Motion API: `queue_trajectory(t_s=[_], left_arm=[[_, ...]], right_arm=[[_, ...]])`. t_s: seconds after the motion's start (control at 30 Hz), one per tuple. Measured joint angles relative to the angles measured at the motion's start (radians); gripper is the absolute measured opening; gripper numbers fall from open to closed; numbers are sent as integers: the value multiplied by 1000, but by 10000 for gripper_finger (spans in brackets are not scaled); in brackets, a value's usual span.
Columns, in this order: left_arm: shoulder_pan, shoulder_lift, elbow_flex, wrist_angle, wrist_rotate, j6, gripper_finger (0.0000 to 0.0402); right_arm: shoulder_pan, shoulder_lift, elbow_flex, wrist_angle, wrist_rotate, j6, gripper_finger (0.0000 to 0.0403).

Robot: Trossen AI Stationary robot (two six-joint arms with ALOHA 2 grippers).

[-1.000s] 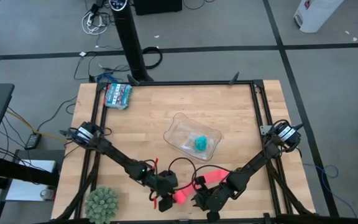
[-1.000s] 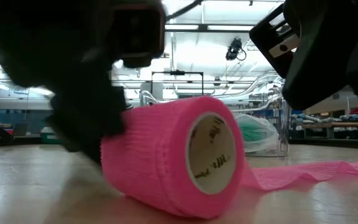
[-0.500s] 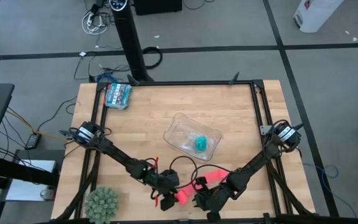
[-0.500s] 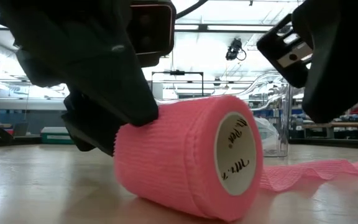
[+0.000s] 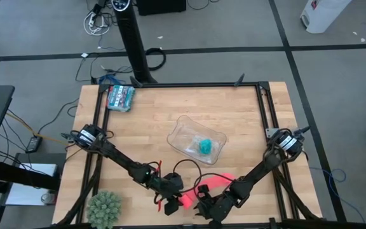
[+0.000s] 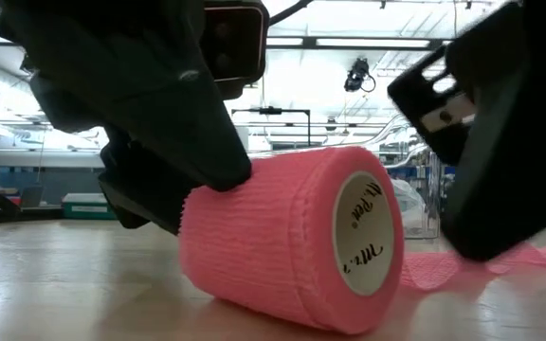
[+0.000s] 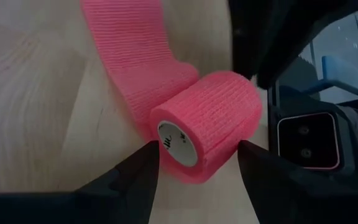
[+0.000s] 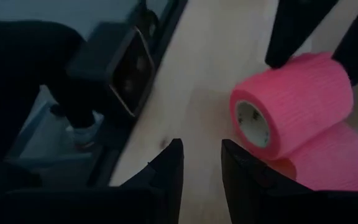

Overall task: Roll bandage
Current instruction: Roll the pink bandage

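The bandage is a bright pink band, partly wound into a chunky roll (image 5: 185, 201) (image 7: 210, 118) on a white card core. It lies on its side near the table's front edge. Its loose strip (image 5: 218, 181) (image 7: 129, 50) runs flat over the wood toward the far right. My left gripper (image 5: 173, 198) (image 7: 197, 155) comes from the left and is shut on the roll. My right gripper (image 5: 203, 205) (image 8: 201, 149) stands just right of the roll (image 8: 291, 99), low over bare wood, open by a narrow gap with nothing between its fingers. My left gripper holds the roll between its two fingers (image 7: 138, 174), one on each side of its curved wall (image 7: 232, 140), close to the end that shows the card core. The fingers slant down from the table's left. The roll rests on the table on its side, and its strip trails off flat.
A clear plastic tub (image 5: 180, 130) with a teal roll (image 5: 204, 146) stands mid-table, beyond the strip. A printed packet (image 5: 120, 97) lies at the far left corner, and a green spiky ball (image 5: 103, 208) at the near left corner. Black frame rails edge the table.
The roll has turned about its axis, the print on its core coming round, and has shifted a little along the table toward my right gripper. My right gripper has sunk toward the table beside the roll.
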Motion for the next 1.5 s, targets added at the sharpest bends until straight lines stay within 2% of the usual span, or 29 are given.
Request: queue_trajectory(t_s=[0.2,0.33,0.43,0.57,0.63,0.8,1.07,1.17,1.33,1.5], left_arm=[[0,0,0,20,-24,2,221],[0,0,0,32,-35,5,198],[0,0,0,43,-38,14,153],[-1,0,0,59,-13,33,51],[-1,-2,1,71,-8,33,21],[4,-13,-1,97,-2,52,20],[14,-128,-1,133,24,145,20],[14,-184,0,166,-6,204,20],[5,-277,0,174,-137,326,22],[-18,-333,0,198,-318,447,22]], right_arm=[[-18,14,0,6,38,-21,98],[-32,14,0,5,44,-30,98],[-42,14,0,-2,41,-30,98],[-42,14,0,-6,45,-40,98],[-44,14,-1,-10,47,-43,98],[-44,-38,-1,-135,55,-46,93],[-9,-258,0,-403,148,-38,83],[13,-334,0,-524,229,-15,83],[91,-461,0,-619,446,53,82],[157,-500,0,-583,567,50,82]])
